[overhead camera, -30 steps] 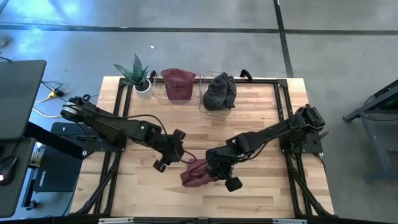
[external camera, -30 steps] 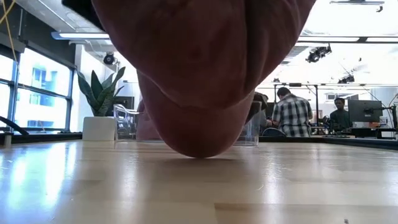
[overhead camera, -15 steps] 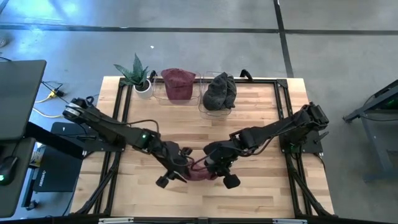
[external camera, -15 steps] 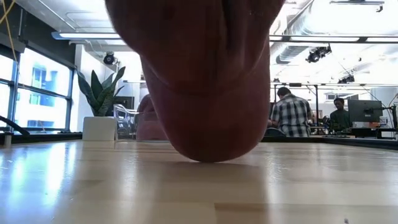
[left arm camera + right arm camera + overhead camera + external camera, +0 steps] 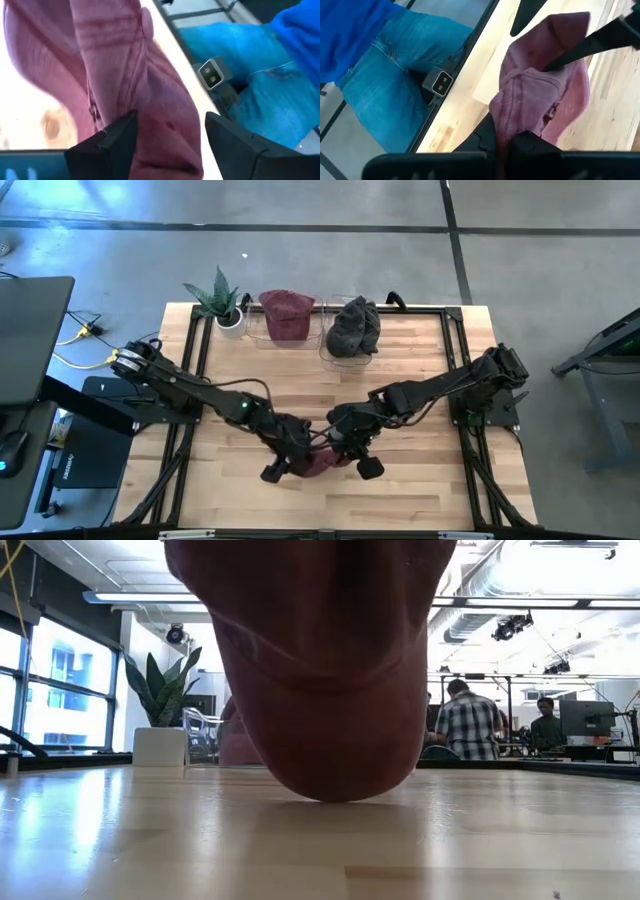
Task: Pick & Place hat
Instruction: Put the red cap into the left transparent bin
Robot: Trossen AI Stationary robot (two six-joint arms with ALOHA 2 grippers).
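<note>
A maroon knitted hat (image 5: pixel 318 461) hangs bunched between my two grippers near the table's front middle. Its lowest part (image 5: pixel 335 790) rests on the wood. My right gripper (image 5: pixel 506 134) (image 5: pixel 347 452) is shut on the hat from the right. My left gripper (image 5: pixel 170 120) (image 5: pixel 291 461) comes in from the left. Its fingers stand wide apart and the hat's cloth (image 5: pixel 150 100) fills the gap between them. In the low view the hat hides both grippers. My right gripper pinches a gathered fold of the hat (image 5: pixel 509 117) between its two fingers and slants down at it from the table's right. The hat droops beyond the fingers, slack, with its bottom on the table. My left gripper has the hat's cloth against one finger (image 5: pixel 117 137); I cannot tell whether the other finger touches it.
Two clear containers stand at the far edge. One holds a maroon hat (image 5: pixel 287 314), the other a grey one (image 5: pixel 353 328). A potted plant (image 5: pixel 222 302) stands left of them. A person in blue jeans (image 5: pixel 395 75) stands close to the near edge. Bare wood lies around the grippers.
My left gripper has gone toward the table's right and near edge, rolled, and reached the hat. My right gripper has risen slightly with the hat. The hat, earlier spread out toward the left, is now bunched between the two grippers, its bottom still on the table.
</note>
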